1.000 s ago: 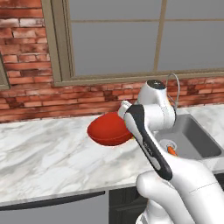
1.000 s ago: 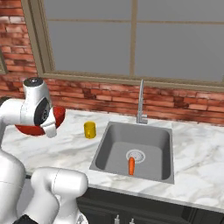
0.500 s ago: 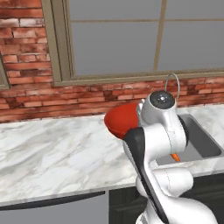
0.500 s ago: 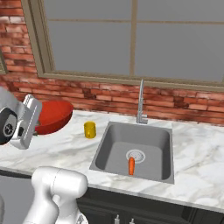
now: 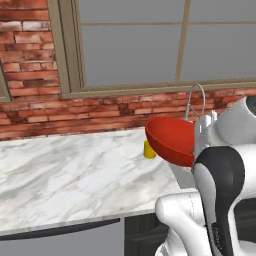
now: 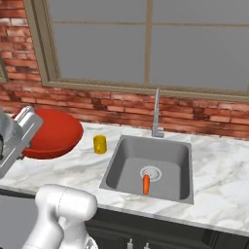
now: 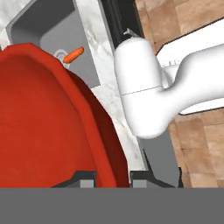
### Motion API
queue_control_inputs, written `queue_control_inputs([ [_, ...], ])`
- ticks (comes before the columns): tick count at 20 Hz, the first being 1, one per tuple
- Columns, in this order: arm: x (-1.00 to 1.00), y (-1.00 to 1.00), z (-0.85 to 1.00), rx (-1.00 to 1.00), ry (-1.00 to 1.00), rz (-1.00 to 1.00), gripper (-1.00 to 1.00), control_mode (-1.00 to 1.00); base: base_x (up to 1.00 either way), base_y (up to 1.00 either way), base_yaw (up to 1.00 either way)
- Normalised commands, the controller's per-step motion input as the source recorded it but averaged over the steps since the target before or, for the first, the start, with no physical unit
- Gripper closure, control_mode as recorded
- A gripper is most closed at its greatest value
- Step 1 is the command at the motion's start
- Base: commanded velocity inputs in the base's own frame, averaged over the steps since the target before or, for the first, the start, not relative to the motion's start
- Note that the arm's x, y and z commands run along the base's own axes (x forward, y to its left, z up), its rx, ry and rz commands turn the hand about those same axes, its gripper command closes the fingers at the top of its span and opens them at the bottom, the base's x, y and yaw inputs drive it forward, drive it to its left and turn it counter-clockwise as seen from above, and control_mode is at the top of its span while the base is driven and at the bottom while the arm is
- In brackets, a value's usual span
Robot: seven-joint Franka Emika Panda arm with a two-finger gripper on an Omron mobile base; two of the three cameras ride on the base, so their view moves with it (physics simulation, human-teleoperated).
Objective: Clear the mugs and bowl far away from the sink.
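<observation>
At centre right of the left base view the red bowl (image 5: 172,140) hangs tilted in the air, its rim clenched between the gripper (image 7: 113,178) jaws; over the last second it has swung from open counter toward the sink (image 6: 153,168) (the wrong way, seemingly), while the yellow mug (image 6: 99,144) waits beside the basin

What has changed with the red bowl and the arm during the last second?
The arm swung, carrying the red bowl across the counter toward the sink side in the left base view, and held it partly tilted. The gripper stays clamped on its rim. The yellow mug, the carrot in the sink and the faucet stayed put.
</observation>
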Motion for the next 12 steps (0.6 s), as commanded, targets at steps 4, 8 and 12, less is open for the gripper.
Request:
queue_control_inputs([
  [4, -0.68, -0.33, 0.58, 0.13, -0.01, 0.14, 1.00, -1.00, 0.00, 0.00, 0.00],
  [8, -0.65, -0.07, 0.60, 0.00, 0.00, 0.14, 1.00, -1.00, 0.00, 0.00, 0.00],
  [12, -0.15, 0.03, 0.30, -0.03, 0.00, 0.03, 1.00, -1.00, 0.00, 0.00, 0.00],
])
